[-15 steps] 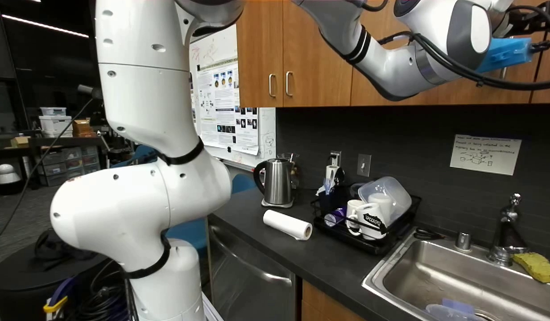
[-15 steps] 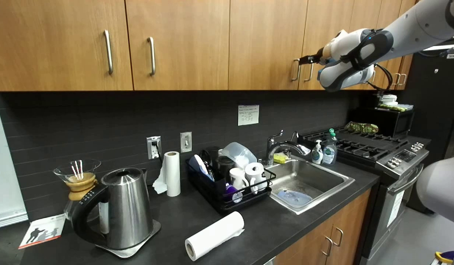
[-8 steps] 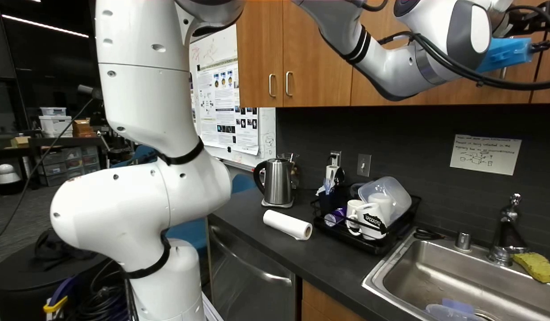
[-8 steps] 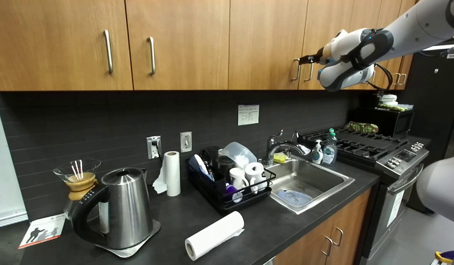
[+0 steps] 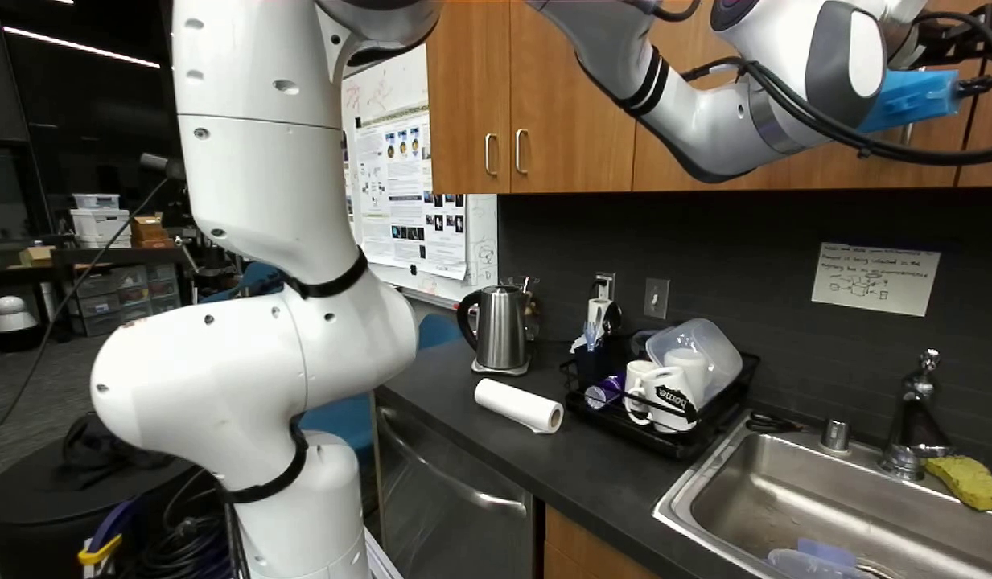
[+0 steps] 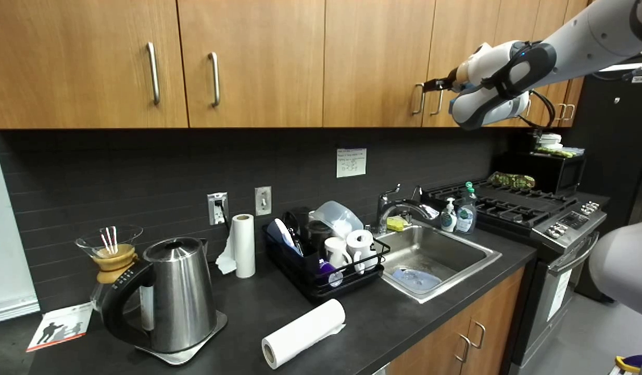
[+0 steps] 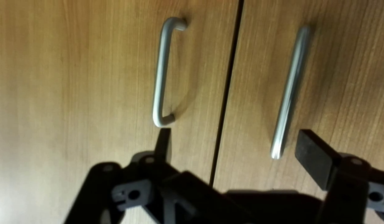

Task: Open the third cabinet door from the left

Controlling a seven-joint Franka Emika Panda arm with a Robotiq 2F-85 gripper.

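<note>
Dark tabletop, lower center; wooden cabinet doors, top of frame; end effector parted; arm unmoved since earlier.

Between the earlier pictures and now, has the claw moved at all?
No, not visibly: in an exterior view, the claw keeps the same place relative to the third cabinet door's handle, with no shift either way that I can make out.

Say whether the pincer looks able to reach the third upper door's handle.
Likely yes: in the wrist view the pincer stands open and nothing visible blocks that handle, though one finger sits below it, suggesting a sideways shift first.
</note>
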